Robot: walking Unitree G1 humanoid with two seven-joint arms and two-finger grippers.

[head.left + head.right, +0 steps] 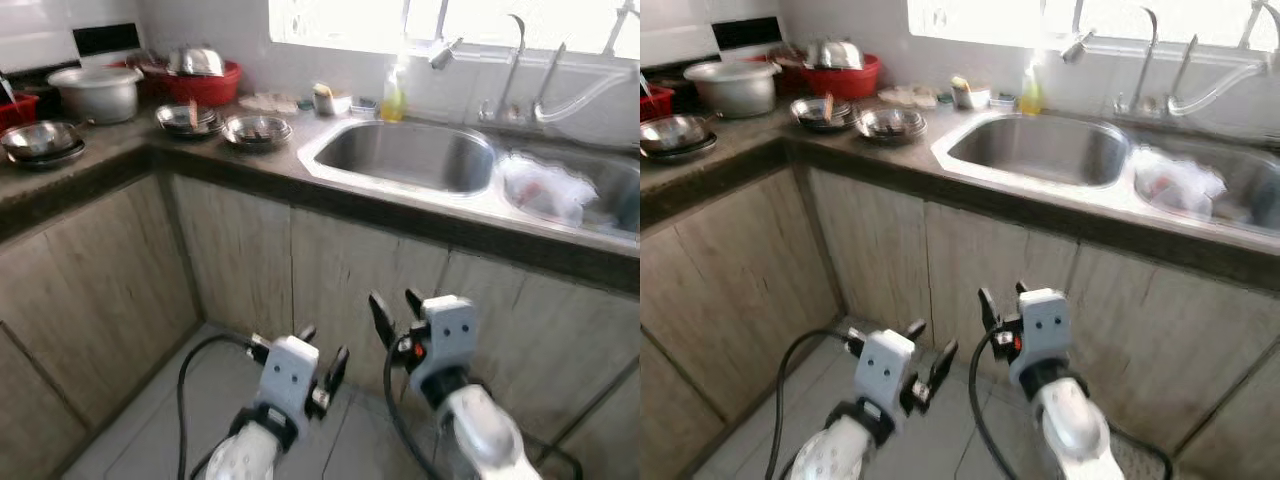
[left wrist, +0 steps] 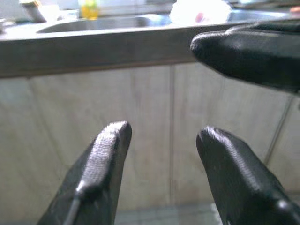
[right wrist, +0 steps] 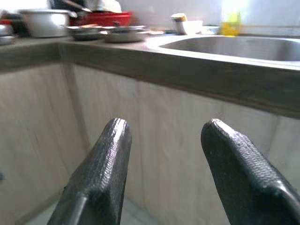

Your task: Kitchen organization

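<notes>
The things to be put in order sit up on the surface [image 1: 300,170]: two steel bowls [image 1: 257,130] by the sink's left edge, a red basin [image 1: 205,82] and a grey pot [image 1: 97,92] further back, and a stack of pans [image 1: 40,142] round the corner. A soap bottle [image 1: 393,97] stands behind the sink [image 1: 405,155], and a crumpled plastic bag [image 1: 545,190] lies in the second basin.

From here it looks like the approach stage; nothing is picked up. The left end effector [image 1: 322,358] and right end effector [image 1: 397,305] hang low before the cabinet doors [image 1: 240,260], each with fingers spread and empty. Next, I'd guess, the arms must rise above the edge and reach toward the bowls.

Pale tiled floor [image 1: 170,420] below, a bright window [image 1: 340,20] above the taps [image 1: 515,70].
</notes>
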